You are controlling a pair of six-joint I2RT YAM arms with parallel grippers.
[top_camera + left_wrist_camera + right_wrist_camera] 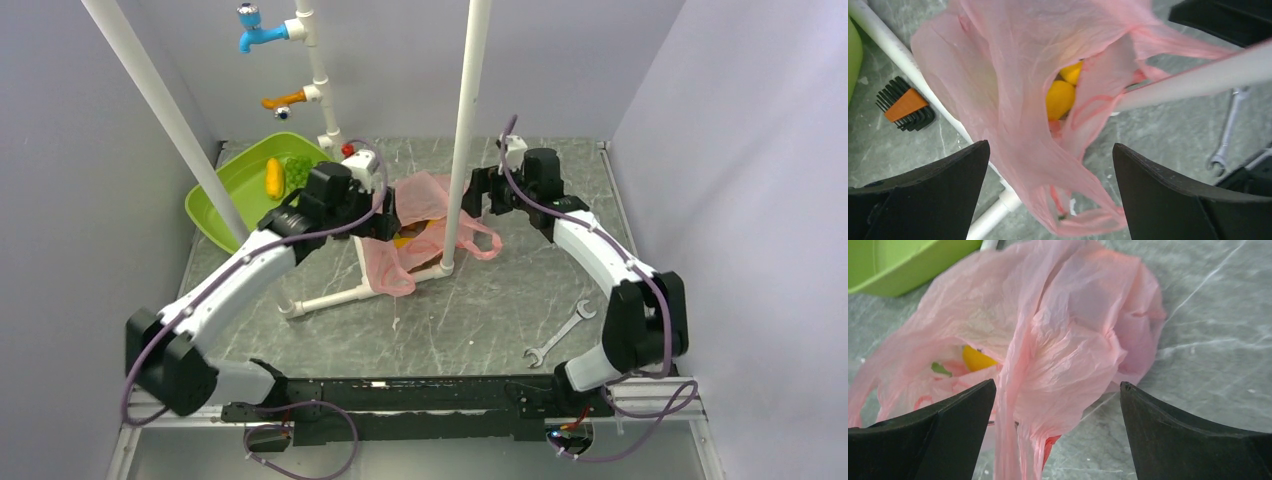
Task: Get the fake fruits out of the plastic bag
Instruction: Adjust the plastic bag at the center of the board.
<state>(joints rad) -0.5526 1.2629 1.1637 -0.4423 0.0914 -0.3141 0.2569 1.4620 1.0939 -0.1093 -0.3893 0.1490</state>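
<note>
The pink plastic bag (425, 200) lies crumpled on the table round the foot of a white pipe. Through its mouth I see yellow fake fruits (1060, 98) inside, and the right wrist view shows one yellow fruit (975, 360) beside a green leaf. A red bit (1050, 444) peeks from under the bag (1063, 340). My left gripper (1050, 165) stands open on the bag's left, with a fold of the bag (1013, 100) loose between the jaws. My right gripper (1058, 400) stands open on the bag's right, and loose film hangs between its jaws too.
A green tray (232, 190) at the back left holds a yellow piece (274, 178) and green grapes (297, 170). White pipes (462, 130) rise through the workspace. An orange-and-black hex key set (905, 105) and a wrench (560, 336) lie on the table.
</note>
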